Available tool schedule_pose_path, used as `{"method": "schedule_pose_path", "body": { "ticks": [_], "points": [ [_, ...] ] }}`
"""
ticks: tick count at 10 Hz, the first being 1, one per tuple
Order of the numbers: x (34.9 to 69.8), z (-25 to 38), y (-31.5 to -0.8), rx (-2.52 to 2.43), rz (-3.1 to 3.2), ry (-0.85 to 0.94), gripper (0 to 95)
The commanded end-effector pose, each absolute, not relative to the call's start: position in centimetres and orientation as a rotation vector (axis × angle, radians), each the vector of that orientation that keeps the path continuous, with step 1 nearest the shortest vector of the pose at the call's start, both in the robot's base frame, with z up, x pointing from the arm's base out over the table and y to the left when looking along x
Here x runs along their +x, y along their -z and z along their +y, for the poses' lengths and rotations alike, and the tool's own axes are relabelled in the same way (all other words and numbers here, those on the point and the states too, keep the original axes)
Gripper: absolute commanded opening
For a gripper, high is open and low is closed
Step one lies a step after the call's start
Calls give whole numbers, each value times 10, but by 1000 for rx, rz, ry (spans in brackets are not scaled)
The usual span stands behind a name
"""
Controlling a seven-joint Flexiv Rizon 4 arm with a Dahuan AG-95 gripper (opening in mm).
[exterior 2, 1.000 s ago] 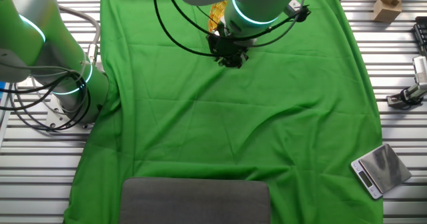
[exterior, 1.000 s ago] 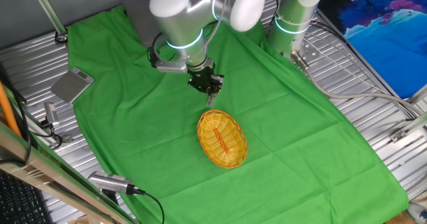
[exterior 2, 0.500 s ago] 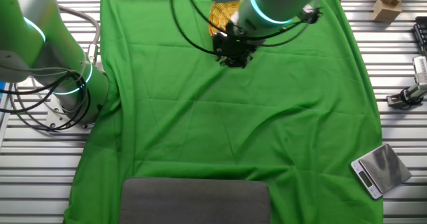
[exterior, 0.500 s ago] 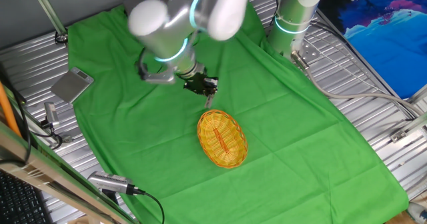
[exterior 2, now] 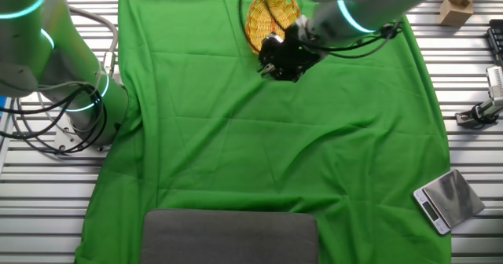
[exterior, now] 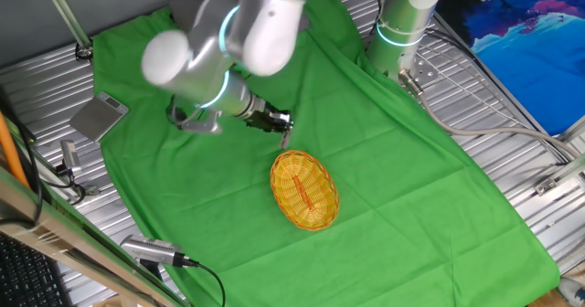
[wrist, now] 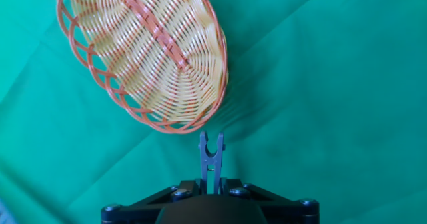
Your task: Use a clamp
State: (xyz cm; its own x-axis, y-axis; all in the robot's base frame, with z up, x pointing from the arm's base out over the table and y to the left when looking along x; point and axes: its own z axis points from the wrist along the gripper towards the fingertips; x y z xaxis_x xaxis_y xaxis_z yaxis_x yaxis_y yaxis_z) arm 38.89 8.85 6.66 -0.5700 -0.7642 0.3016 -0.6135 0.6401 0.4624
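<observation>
2 black fingers of the gripper (wrist: pixel 211 184) pinch the clamp (wrist: pixel 211 159) by its tail, prongs pointing to 12 o'clock, prob. so the open tips lead. Wicker basket (wrist: pixel 148 51) sits at 11 o'clock, its rim just beyond the tips, on green cloth (wrist: pixel 333 84). Approach looks aimed at the rim.

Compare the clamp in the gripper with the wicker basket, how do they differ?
Size: the clamp is tiny and thin; the wicker basket is far larger. Look: the clamp is plain pale grey with forked prongs; the basket is woven yellow with an orange rim. State: the clamp is held between the fingers of the gripper, above the green cloth; the basket lies free on the cloth. The clamp's prongs point at the basket's rim.
</observation>
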Motion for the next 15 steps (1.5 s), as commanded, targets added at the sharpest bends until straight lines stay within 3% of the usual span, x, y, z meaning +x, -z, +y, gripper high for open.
{"method": "schedule_pose_path", "body": {
  "ticks": [1,15],
  "points": [
    [386,89,-72,1051,-2333,425,0],
    [385,92,-72,1025,-2227,406,0]
  ]
}}
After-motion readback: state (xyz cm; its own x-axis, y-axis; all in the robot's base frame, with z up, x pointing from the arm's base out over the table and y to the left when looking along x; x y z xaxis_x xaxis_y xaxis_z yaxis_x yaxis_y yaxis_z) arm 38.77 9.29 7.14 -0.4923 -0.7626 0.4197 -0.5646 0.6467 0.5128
